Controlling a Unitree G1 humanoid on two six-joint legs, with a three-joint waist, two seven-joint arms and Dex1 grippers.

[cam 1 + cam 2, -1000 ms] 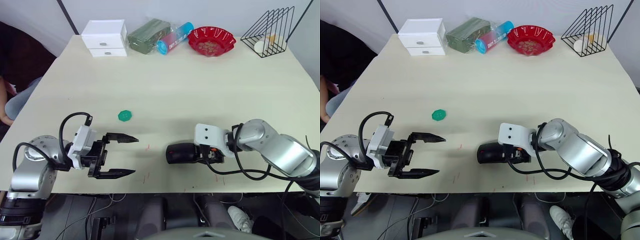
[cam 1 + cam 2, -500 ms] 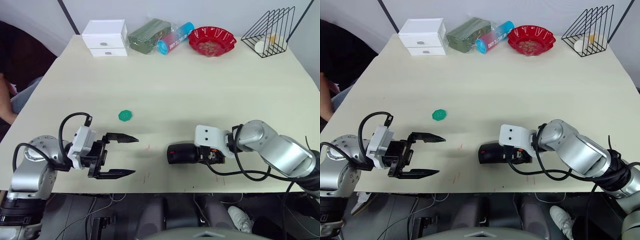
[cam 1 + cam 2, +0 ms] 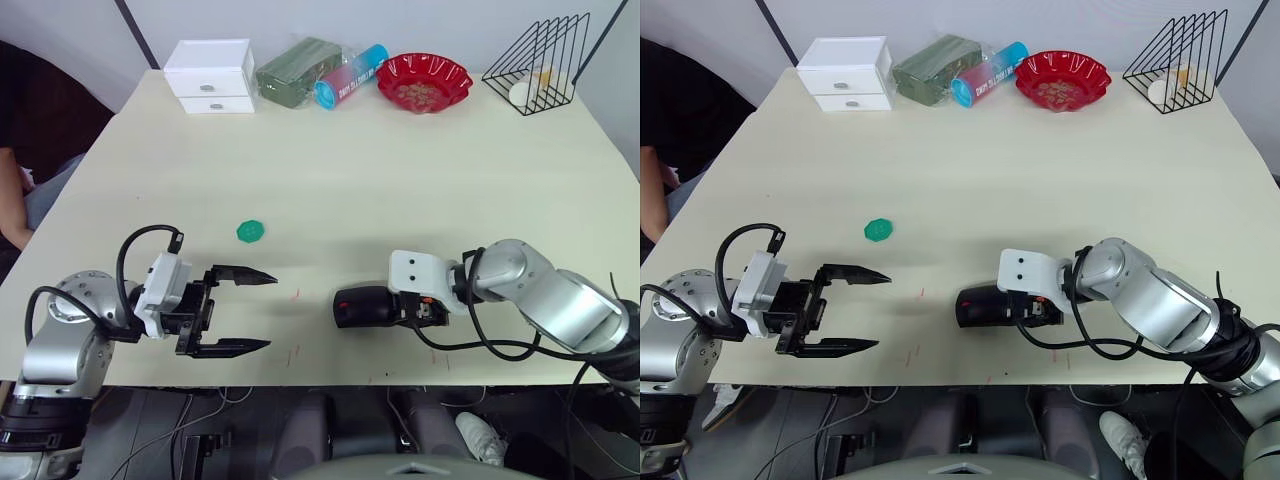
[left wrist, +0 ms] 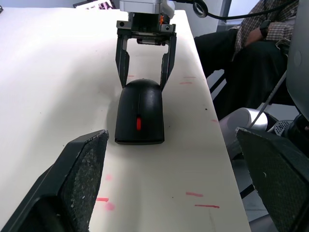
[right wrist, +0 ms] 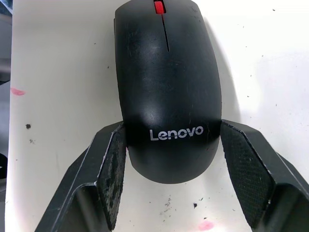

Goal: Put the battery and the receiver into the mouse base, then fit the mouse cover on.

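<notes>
The mouse cover (image 3: 362, 306), glossy black with a red wheel and a Lenovo mark, sits closed on top of the mouse near the table's front edge. It hides the mouse base under it, and the battery and the receiver are out of view. My right gripper (image 3: 404, 306) holds the mouse's rear, its fingers (image 5: 113, 169) pressed against both sides of the cover (image 5: 166, 87). My left gripper (image 3: 270, 312) rests open to the left of the mouse with nothing between its fingers, pointing at the mouse's front (image 4: 140, 111).
A green cap (image 3: 250, 232) lies left of centre. Along the back stand a white drawer box (image 3: 209, 76), a green packet (image 3: 297, 70), a blue-red canister (image 3: 350, 75), a red bowl (image 3: 423, 80) and a wire rack (image 3: 538, 65). A person (image 4: 251, 43) sits beside the table.
</notes>
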